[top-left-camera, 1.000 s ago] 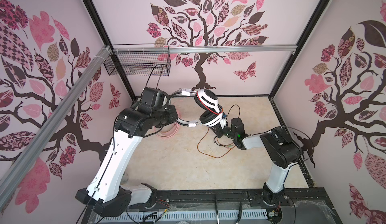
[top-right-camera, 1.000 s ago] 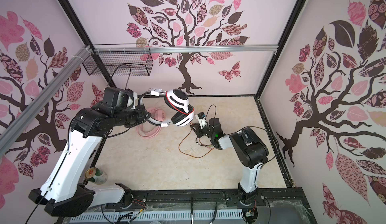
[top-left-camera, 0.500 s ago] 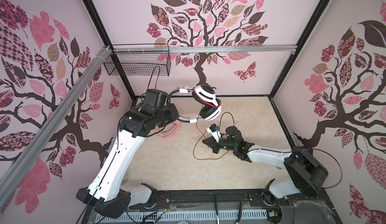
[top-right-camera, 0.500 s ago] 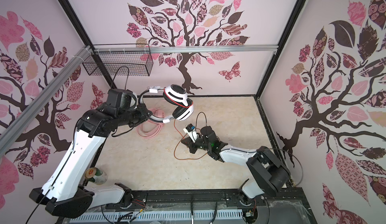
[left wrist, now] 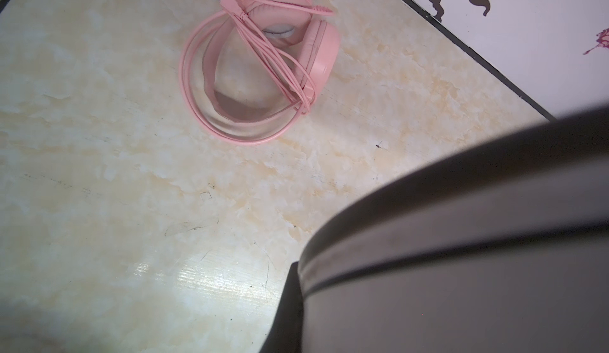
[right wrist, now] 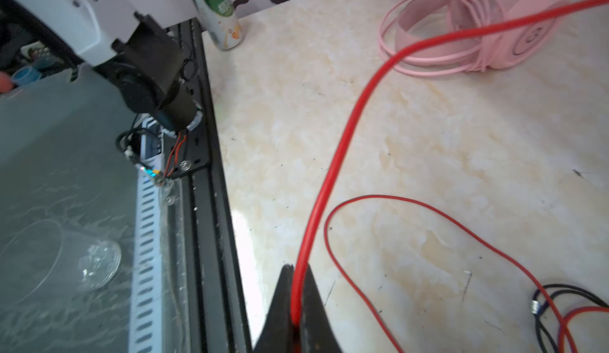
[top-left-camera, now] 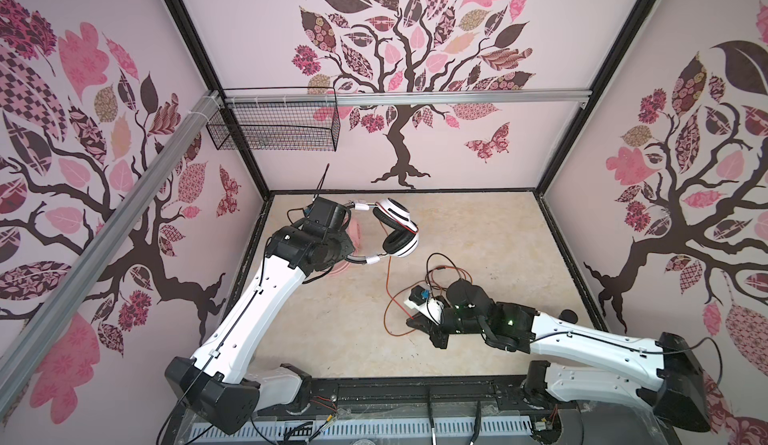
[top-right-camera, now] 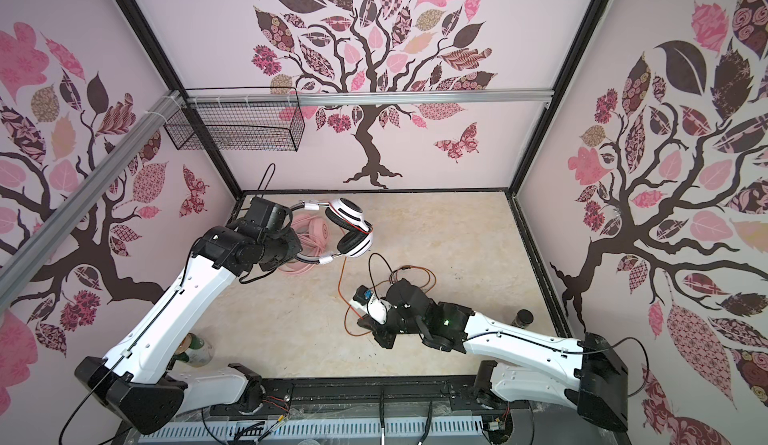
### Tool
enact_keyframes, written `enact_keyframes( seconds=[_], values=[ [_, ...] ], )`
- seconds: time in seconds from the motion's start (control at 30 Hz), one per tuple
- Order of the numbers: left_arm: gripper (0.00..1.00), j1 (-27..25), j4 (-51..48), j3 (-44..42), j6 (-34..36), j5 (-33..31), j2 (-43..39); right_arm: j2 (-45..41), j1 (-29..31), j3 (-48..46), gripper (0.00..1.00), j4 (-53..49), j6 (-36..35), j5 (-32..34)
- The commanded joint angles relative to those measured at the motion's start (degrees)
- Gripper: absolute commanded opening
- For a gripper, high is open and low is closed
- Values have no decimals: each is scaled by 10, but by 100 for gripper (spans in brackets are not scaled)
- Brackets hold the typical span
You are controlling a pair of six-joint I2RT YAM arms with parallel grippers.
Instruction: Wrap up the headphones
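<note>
My left gripper (top-left-camera: 343, 252) is shut on the headband of the white-and-black headphones (top-left-camera: 395, 231), holding them up above the table's back left; in the left wrist view the band (left wrist: 461, 236) fills the frame beside one dark finger (left wrist: 288, 305). Their orange-red cable (top-left-camera: 388, 297) hangs down to the table and loops there. My right gripper (right wrist: 298, 288) is shut on that cable well above the table (top-left-camera: 415, 320). The pink headphones (left wrist: 263, 54) lie on the table under the raised pair, their cable wound around them (top-right-camera: 316, 231).
A green can (top-right-camera: 195, 349) stands at the front left by the left arm's base. A wire basket (top-left-camera: 274, 125) hangs on the back-left rail. A dark round object (top-right-camera: 524, 318) sits by the right wall. Thin dark wires (right wrist: 560, 302) lie near the cable loops.
My right gripper has closed on the cable and drawn back from beside the earcups toward the front of the table. The left arm has lowered the raised headphones somewhat.
</note>
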Motion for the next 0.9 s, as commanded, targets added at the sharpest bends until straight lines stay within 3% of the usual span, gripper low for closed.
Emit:
enact_keyframes(
  seconds=[0.0, 0.27, 0.47, 0.73, 0.87],
  values=[
    [0, 2, 56, -10, -21, -8, -19, -11, 8, 45, 0, -93, -9, 29],
    [0, 1, 43, -38, -18, -22, -21, -12, 8, 158, 0, -199, -55, 90],
    [0, -10, -1, -46, -7, -73, -12, 2, 8, 243, 0, -251, -88, 124],
    [0, -79, -38, -35, 15, -171, -1, 40, 9, 334, 0, -286, -128, 145],
    [0, -85, -52, -28, 52, -165, 4, 59, 8, 385, 0, -299, -157, 182]
  ],
)
